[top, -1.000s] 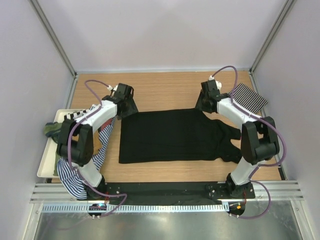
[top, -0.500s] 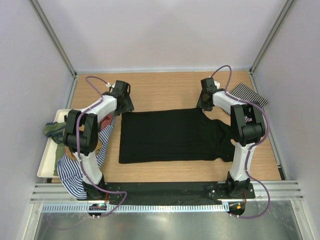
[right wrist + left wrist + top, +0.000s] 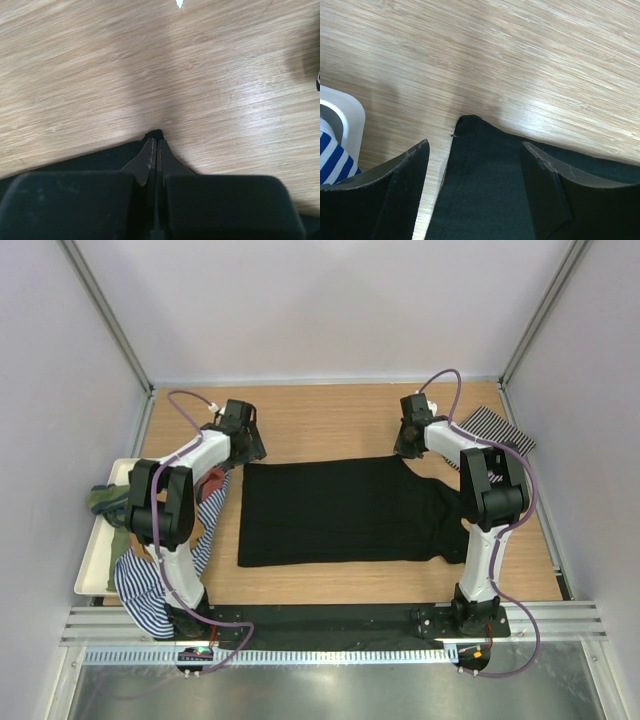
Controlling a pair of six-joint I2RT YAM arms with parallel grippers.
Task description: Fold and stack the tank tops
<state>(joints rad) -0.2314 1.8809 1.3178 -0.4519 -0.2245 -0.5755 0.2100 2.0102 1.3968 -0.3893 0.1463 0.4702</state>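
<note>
On a pale-walled wooden table (image 3: 330, 420), the black tank top (image 3: 340, 510) lies flat at centre, its far right corner pinched in the closed right gripper (image 3: 155, 145), the left gripper (image 3: 475, 146) gaping astride the far left corner, seemingly readying a fold; the left arm half hides the white tray (image 3: 88, 550).

You see: spread tank top (image 3: 340, 512), table (image 3: 330, 425) centre; tray (image 3: 92, 562) holding heaped tops (image 3: 130, 590), left edge; folded tank top (image 3: 500, 432), far right corner.
</note>
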